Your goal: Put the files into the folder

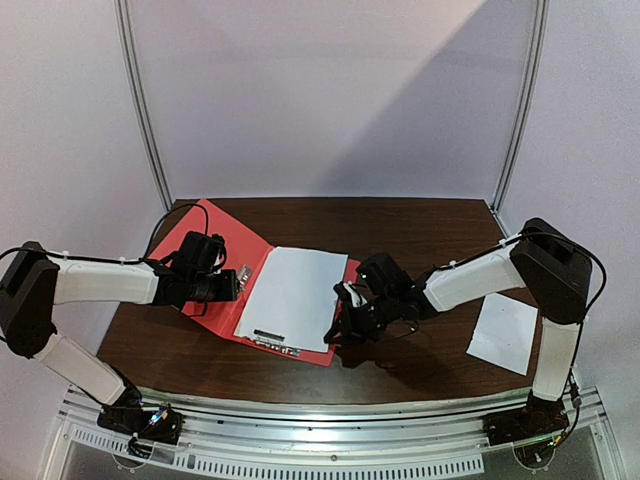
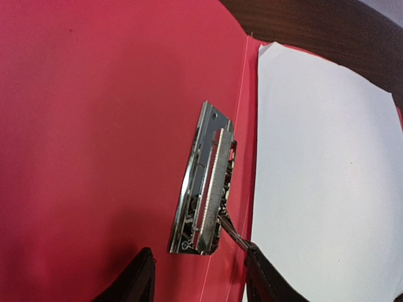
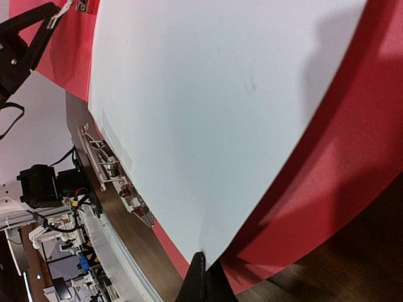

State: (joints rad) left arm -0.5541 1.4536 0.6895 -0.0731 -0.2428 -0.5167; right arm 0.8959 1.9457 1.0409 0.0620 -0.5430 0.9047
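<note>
Dark wood bench point(image 1: 430, 228) | small sheet point(image 1: 503, 333) flat at near right, apart from folder point(image 1: 215, 238) | right hand point(image 3: 198, 277) pressed together, pinching near corner of large sheet point(image 1: 295, 290) on open red folder's right half | left hand point(image 1: 235, 285) half spread astride metal clip point(image 2: 204, 182) on left flap

Folder point(image 1: 215, 225) right half hidden under large sheet point(image 1: 295, 290) — left end effector point(image 2: 200, 251) fingers point(image 2: 141, 280) cropped by wrist view's bottom edge.
</note>
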